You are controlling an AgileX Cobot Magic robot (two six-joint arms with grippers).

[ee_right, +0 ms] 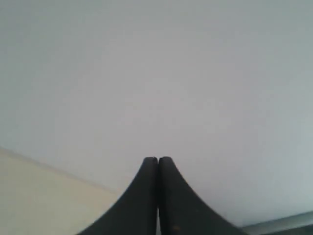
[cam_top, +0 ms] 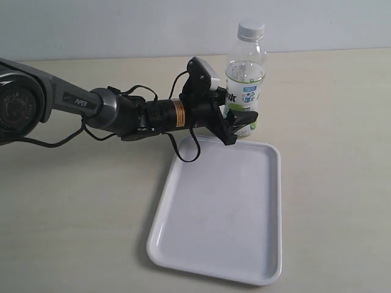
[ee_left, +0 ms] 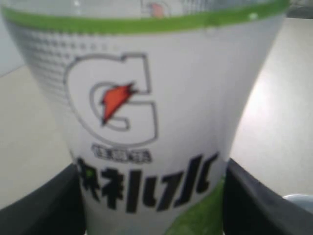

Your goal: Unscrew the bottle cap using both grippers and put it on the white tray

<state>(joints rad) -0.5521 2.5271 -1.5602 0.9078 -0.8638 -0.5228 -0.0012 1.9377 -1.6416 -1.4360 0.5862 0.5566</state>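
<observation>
The clear bottle (cam_top: pixel 245 85) stands upright on the table just beyond the far edge of the white tray (cam_top: pixel 226 213), which holds nothing. Its white bottle cap (cam_top: pixel 251 29) sits on the neck. My left gripper (cam_top: pixel 241 122) reaches in from the left and is shut on the bottle at the lower label. In the left wrist view the label fills the picture, with a black finger pressed against each side of the bottle (ee_left: pixel 151 112). My right gripper (ee_right: pixel 158 159) is shut and empty, facing a pale wall; it is out of the exterior view.
The left arm (cam_top: pixel 110 110) with its looping black cable stretches across the left half of the beige table (cam_top: pixel 73 213). A grey wall runs behind the table's far edge.
</observation>
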